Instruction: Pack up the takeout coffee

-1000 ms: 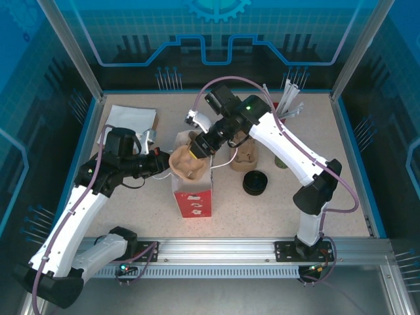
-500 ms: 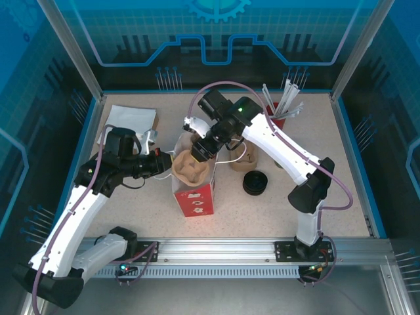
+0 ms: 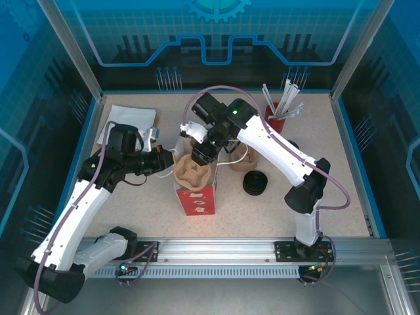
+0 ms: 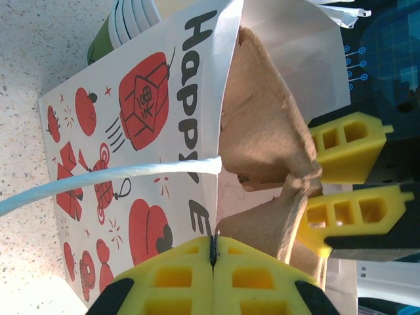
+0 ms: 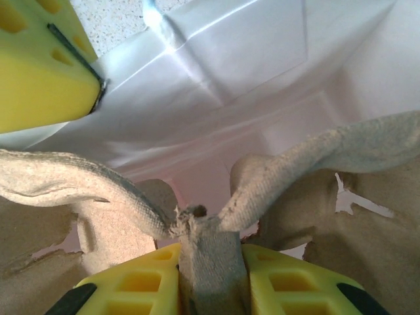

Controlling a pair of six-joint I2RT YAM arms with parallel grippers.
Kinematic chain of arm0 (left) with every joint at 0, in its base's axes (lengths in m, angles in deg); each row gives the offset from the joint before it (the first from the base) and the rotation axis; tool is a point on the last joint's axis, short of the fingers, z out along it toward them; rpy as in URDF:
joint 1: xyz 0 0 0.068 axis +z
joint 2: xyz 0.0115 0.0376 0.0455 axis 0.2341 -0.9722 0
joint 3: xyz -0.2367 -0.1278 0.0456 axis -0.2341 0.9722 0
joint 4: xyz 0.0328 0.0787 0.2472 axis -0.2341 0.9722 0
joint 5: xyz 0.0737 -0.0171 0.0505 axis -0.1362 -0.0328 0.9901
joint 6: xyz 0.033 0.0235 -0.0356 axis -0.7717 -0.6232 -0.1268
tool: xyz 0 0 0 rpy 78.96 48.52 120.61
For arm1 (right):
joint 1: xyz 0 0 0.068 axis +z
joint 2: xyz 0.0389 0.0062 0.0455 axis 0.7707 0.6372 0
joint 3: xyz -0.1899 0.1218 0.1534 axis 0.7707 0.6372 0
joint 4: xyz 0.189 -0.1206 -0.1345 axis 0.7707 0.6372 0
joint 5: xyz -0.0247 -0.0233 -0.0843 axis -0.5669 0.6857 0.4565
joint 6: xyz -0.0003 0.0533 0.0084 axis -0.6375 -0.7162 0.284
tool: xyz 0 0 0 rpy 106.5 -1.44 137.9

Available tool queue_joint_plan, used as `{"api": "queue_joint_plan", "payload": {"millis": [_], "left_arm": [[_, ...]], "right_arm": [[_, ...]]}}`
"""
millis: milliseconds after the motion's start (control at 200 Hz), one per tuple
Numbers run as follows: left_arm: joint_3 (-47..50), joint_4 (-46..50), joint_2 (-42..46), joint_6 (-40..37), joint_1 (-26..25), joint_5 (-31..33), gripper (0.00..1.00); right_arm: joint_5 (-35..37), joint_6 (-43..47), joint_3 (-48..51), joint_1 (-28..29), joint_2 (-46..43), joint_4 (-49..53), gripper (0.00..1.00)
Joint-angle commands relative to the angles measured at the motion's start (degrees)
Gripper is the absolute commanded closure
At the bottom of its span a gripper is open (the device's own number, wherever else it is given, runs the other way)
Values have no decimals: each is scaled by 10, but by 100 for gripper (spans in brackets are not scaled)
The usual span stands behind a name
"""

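A red-and-white paper bag [image 3: 197, 199] stands at the table's middle. My left gripper [image 3: 168, 161] is shut on the bag's left rim [image 4: 213, 246], pinching the thin paper edge of the bag [image 4: 144, 131]. My right gripper [image 3: 201, 155] hovers over the bag's mouth, shut on the centre tab of a brown pulp cup carrier [image 3: 192, 174]. The tab sits between the right gripper's [image 5: 210, 269] yellow pads, and the carrier [image 5: 315, 197] hangs partly inside the white bag interior [image 5: 262, 79]. The takeout coffee is hidden.
A stack of lidless green cups [image 4: 125, 26] stands just behind the bag. To the right sit more pulp carriers [image 3: 244, 157] and a stack of black lids [image 3: 255, 183]. A red holder of straws [image 3: 279, 121] is at back right, napkins [image 3: 128, 121] at back left.
My right gripper has lowered the carrier a little further into the bag's mouth. The left gripper has kept its hold on the rim.
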Motion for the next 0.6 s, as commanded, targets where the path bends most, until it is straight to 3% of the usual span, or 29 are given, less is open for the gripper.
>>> {"api": "queue_joint_plan", "payload": {"millis": [0,245,595], "left_arm": [[-29,-4,-9,-11,4,-7,100],[-49,-12,-29,-11,3,-17,100],[-49,-12,-36,-8,3,-21,100]], "right_arm": [[40,27,-21,15,14,36,75],[92,57,-26,40,25,49,74],[112,76,-26,46,26,46,74]]}}
